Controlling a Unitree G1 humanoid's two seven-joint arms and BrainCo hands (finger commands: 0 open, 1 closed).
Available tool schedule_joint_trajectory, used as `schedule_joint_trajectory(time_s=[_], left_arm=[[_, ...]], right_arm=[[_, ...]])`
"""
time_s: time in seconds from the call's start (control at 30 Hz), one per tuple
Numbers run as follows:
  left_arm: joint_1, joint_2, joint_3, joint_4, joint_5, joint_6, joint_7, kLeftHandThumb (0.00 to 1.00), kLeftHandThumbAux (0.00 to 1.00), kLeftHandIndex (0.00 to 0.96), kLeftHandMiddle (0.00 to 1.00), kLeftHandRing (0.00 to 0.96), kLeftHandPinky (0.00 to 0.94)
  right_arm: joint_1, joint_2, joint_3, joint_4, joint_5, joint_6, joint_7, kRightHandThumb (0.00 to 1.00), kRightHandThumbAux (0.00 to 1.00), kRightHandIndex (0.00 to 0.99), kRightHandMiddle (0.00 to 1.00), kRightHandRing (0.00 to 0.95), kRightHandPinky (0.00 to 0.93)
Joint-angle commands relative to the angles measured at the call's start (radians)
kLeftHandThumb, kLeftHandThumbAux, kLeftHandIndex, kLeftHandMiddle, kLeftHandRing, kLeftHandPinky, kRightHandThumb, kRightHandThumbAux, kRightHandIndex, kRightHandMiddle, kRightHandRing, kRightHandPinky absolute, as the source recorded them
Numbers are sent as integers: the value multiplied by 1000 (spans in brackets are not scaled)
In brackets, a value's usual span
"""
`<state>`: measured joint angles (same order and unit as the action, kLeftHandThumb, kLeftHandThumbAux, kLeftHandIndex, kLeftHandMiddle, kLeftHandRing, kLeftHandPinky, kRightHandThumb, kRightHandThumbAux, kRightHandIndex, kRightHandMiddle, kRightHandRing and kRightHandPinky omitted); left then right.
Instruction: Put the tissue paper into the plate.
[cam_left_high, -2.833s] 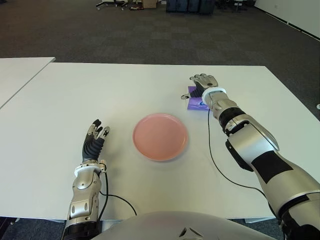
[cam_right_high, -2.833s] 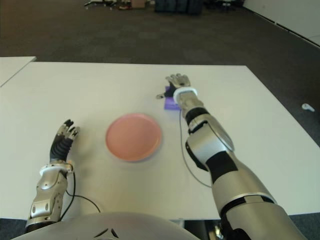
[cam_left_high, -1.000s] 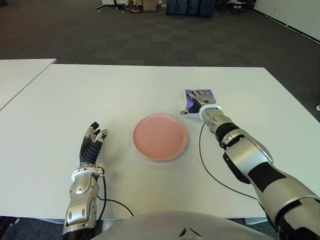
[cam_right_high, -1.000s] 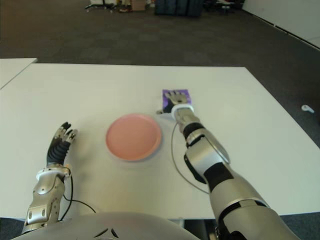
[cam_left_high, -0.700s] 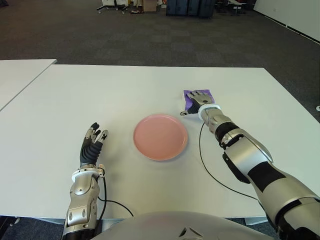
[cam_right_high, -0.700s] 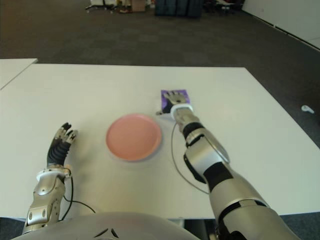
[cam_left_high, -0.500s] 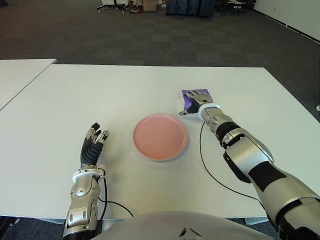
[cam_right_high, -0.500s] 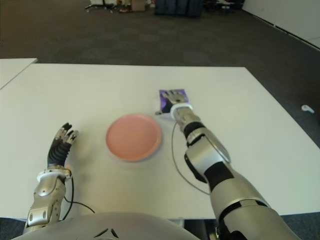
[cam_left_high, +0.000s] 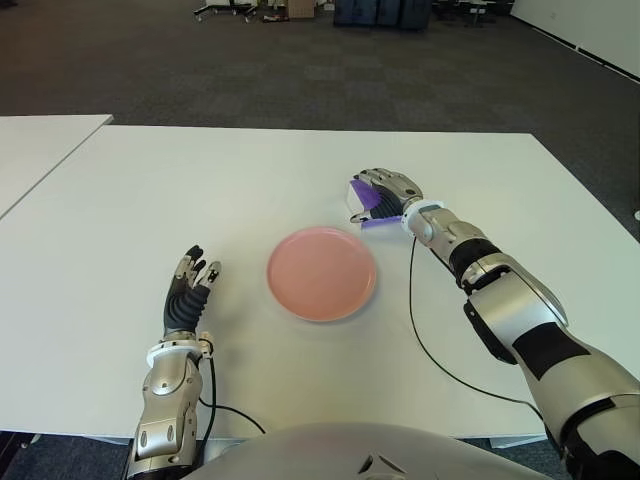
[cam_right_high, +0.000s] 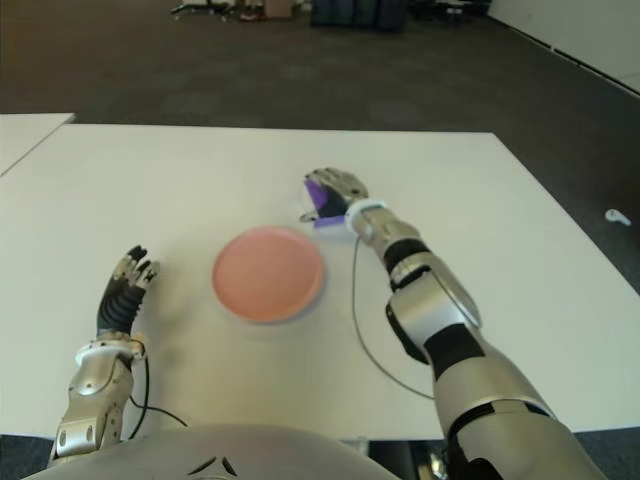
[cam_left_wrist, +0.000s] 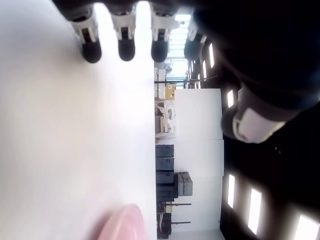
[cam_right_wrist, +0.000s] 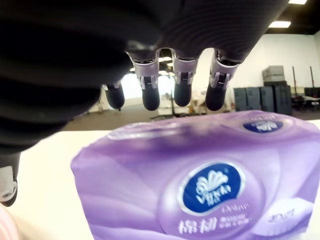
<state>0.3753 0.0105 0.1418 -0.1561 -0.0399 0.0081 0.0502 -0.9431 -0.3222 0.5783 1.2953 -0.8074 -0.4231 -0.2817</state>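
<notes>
The tissue paper is a purple plastic-wrapped pack (cam_left_high: 364, 199) with a blue round logo, filling the right wrist view (cam_right_wrist: 200, 190). My right hand (cam_left_high: 380, 192) is open over it, fingers (cam_right_wrist: 175, 95) spread, and the pack is just beyond the far right rim of the plate. The pink round plate (cam_left_high: 320, 272) lies empty at the middle of the white table (cam_left_high: 200, 190). My left hand (cam_left_high: 188, 295) shows to the left of the plate, fingers straight and holding nothing.
A black cable (cam_left_high: 420, 320) runs from my right wrist across the table to the front edge. A second white table (cam_left_high: 40, 140) stands at the far left. Dark carpet lies beyond the table's far edge.
My right hand, flat on the pack half a second ago, has shifted left toward the plate, tipping the pack up. The left hand has stayed put.
</notes>
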Motion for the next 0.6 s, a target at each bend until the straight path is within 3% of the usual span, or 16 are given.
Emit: schedule_joint_trajectory(time_s=[0.03,0.2,0.4,0.6], left_arm=[[4,-3,0,-3,1,12,3,10,526,0,0,0,0],[2,-2,1,5,-4,3,-4,4,525,0,0,0,0],[0,1,2,10,-11,-5,-12,6,531,0,0,0,0],[-5,5,8,14,-26,-9,-24,21,539,0,0,0,4]], right_arm=[[48,-71,-5,-55,16,-110,-44,260,425,0,0,0,0],[75,-144,-22,-140,35,-203,-39,242,419,0,0,0,0],[113,-207,-55,-258,73,-253,10,231,421,0,0,0,0],[200,-296,-117,-440,138,-296,96,215,426,0,0,0,0]])
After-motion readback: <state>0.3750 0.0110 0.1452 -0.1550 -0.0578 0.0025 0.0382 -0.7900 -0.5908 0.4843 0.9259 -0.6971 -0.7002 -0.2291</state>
